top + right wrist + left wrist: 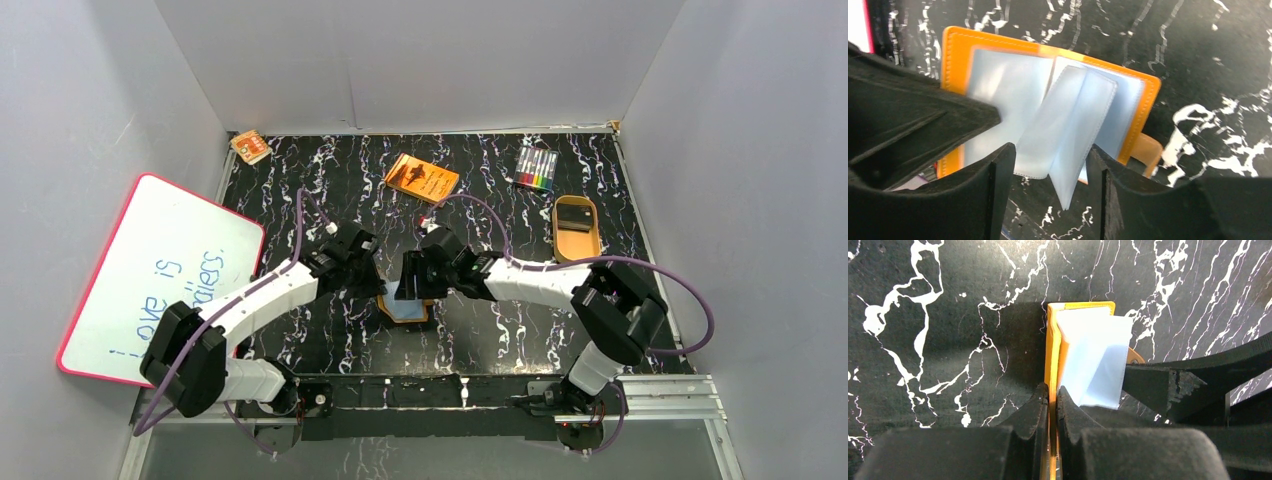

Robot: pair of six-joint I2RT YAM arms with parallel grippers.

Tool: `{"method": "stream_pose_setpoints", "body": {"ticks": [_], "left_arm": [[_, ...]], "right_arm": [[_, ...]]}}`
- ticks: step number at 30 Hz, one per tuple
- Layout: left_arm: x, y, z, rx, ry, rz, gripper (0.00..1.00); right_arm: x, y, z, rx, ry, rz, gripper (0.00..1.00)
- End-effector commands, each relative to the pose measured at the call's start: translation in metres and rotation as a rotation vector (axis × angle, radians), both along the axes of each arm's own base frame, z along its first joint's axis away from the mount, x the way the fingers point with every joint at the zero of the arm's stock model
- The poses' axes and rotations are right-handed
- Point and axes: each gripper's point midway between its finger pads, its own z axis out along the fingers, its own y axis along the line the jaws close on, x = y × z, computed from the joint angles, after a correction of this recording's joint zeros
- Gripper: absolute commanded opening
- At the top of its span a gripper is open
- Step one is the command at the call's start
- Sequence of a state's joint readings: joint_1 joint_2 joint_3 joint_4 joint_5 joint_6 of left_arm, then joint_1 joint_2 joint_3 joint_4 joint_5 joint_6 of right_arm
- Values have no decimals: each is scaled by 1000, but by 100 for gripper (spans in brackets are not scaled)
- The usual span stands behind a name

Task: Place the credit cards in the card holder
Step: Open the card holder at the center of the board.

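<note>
Your left end effector [1053, 401] clamps the card holder [1052, 347] by its orange cover edge; right end effector [1048, 172], jaws apart, straddles the pale pockets [1068, 115], which run lengthwise straight ahead.

Bench [500, 330]: black top with white marble veining.
Centre: card holder [408, 308], open, pale pockets showing.
12 o'clock: orange book [421, 178] (black print on its cover).
1 o'clock: marker pack [536, 169].
2 o'clock: tan oval tray [578, 252], a dark item inside.
11 o'clock: small orange packet [250, 146], far corner.
9 o'clock: whiteboard [160, 260], overhanging the bench's edge.
</note>
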State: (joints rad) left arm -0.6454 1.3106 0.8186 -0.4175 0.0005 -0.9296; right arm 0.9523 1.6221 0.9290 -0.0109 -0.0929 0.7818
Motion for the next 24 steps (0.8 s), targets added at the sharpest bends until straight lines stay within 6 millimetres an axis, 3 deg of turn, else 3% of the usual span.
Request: {"method": "stream_pose_setpoints", "body": {"ticks": [1, 7, 17, 21, 24], "left_arm": [[-10, -5, 5, -63, -3, -21, 0], [-17, -1, -6, -72, -22, -33, 0], [-27, 8, -36, -77, -23, -30, 0], [-28, 16, -46, -34, -28, -23, 0], [-27, 17, -47, -27, -37, -31, 0]], "right_arm": [[2, -28, -13, -90, -25, -66, 60], [5, -57, -21, -121, -33, -134, 55], [0, -70, -21, -103, -34, -138, 52], [-2, -72, -6, -67, -64, -133, 52], [-3, -67, 18, -14, -118, -100, 52]]}}
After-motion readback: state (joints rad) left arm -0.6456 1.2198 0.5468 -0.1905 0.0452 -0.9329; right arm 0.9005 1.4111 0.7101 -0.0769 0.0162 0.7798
